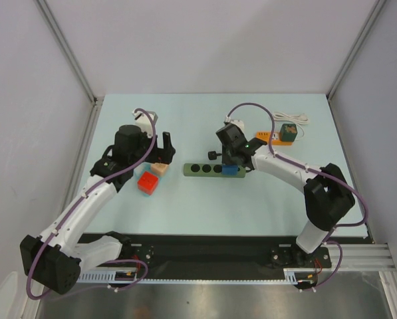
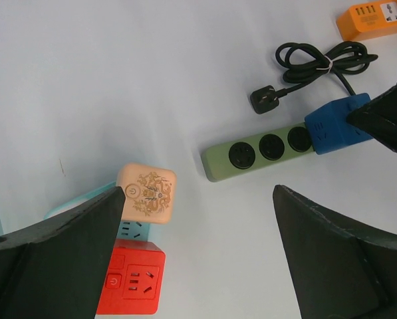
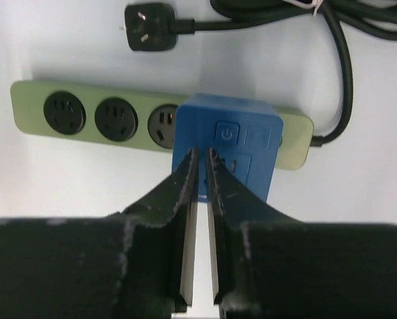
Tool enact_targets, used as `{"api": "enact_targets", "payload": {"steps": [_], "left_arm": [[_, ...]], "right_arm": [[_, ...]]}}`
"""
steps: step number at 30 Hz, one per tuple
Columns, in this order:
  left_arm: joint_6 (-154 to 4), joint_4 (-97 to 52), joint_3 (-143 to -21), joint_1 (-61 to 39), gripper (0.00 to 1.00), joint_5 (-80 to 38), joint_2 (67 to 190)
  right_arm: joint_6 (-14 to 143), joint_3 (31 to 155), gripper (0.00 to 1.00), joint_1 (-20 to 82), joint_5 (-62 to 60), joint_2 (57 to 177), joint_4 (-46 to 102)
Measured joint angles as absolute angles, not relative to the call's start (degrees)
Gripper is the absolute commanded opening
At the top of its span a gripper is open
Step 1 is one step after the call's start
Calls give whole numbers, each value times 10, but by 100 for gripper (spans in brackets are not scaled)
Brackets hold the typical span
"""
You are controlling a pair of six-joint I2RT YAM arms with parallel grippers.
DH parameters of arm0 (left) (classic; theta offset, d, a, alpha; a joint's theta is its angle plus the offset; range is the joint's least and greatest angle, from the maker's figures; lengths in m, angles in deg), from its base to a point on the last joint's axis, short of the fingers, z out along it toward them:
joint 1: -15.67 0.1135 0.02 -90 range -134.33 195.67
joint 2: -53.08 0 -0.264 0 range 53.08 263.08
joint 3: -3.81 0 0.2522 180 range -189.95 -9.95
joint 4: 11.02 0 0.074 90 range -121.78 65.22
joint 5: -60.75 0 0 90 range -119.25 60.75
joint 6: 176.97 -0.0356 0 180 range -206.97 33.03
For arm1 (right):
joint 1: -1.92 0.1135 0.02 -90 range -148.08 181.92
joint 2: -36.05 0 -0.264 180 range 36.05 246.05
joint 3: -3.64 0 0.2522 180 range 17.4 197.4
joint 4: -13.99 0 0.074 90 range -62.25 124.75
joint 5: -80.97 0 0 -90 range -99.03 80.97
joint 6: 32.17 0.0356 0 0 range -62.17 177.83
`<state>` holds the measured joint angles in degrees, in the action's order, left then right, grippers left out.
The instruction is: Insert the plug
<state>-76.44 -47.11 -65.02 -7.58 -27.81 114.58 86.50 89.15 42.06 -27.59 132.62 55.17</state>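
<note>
Right gripper (image 3: 201,156), jaws nearly together, seemingly presses the blue plastic cube plug (image 3: 245,133) into the long green power strip (image 3: 85,116); left gripper (image 2: 199,191) idles, jaws apart.

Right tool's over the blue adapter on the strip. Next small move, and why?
Probably press the right tool straight down on the blue adapter cube. Its fingers are nearly together, gripping nothing, tips at the cube's top, and the cube sits on the green power strip; full seating isn't clear.
</note>
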Motion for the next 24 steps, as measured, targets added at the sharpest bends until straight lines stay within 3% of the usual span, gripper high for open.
{"api": "enact_targets", "payload": {"steps": [6,9,12,13,16,22,24], "left_arm": [[-748,-483,-653,-76,100,-307,1147],[-712,-512,-681,-67,100,-348,1161],[-671,-538,-725,-30,99,-376,1186],[-656,-544,-736,-10,97,-385,1192],[-612,-568,-742,74,95,-414,1199],[-589,-593,-721,149,97,-509,1233],[-590,-594,-721,172,90,-501,1279]], "right_arm": [[858,901,17,418,-262,1324,570],[849,913,27,416,-252,1319,605],[838,929,55,416,-236,1298,628],[834,932,72,416,-231,1286,630],[820,935,99,413,-208,1236,624],[791,936,100,391,-130,1170,586],[783,936,100,380,-101,1166,574]]}}
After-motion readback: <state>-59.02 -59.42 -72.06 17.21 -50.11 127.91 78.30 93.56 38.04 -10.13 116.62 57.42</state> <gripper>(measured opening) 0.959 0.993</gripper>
